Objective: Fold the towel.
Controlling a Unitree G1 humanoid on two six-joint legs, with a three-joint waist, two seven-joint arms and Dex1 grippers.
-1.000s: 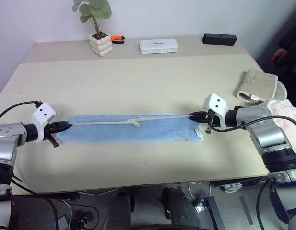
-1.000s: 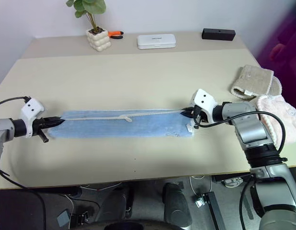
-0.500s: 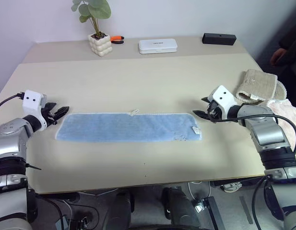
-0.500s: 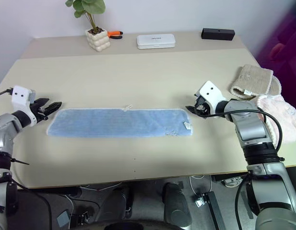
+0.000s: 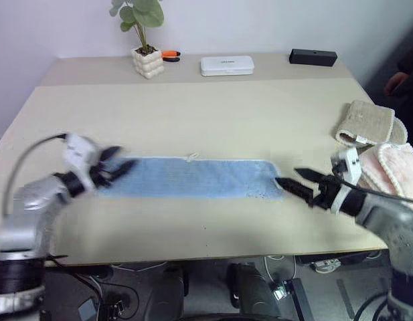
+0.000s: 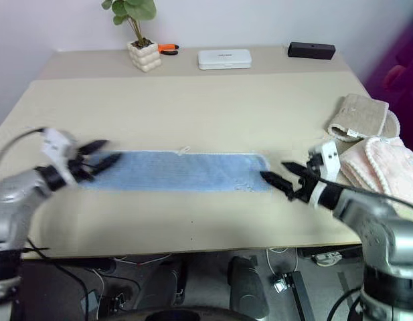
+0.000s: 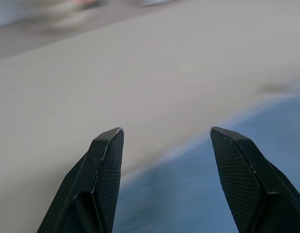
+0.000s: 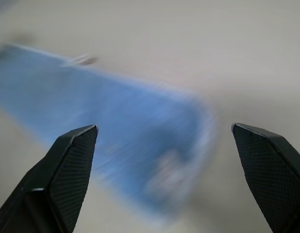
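Lying flat as a long narrow strip across the near middle of the table (image 5: 193, 114): the towel (image 5: 193, 177), light blue, whitish edging along its far side, a small loop of edging sticking out at the far edge near the middle.

Hovering at the towel's left end: the left pincer (image 5: 119, 164), fingers parted to a moderate gap, gripping nothing, tips over the end of the cloth; not touching it. Showing in the left wrist view: both black fingers (image 7: 103, 165) spread, blue cloth and bare table between them.

Hanging just off the towel's right end: the right pincer (image 5: 293, 182), fingers spread wide, empty, tips pointing toward the cloth. Showing in the right wrist view: its fingers (image 8: 67, 165) far apart, the blue strip lying between and beyond them.

Resting at the table's right edge: a beige ribbed cloth (image 5: 367, 124), and just nearer, a pale pink fluffy cloth (image 5: 393, 167).

Standing along the far edge: a potted plant (image 5: 146, 50) in a white bumpy pot, an orange-handled tool (image 5: 169, 55) beside it, a flat white box (image 5: 226, 65), and a small black box (image 5: 313, 57).
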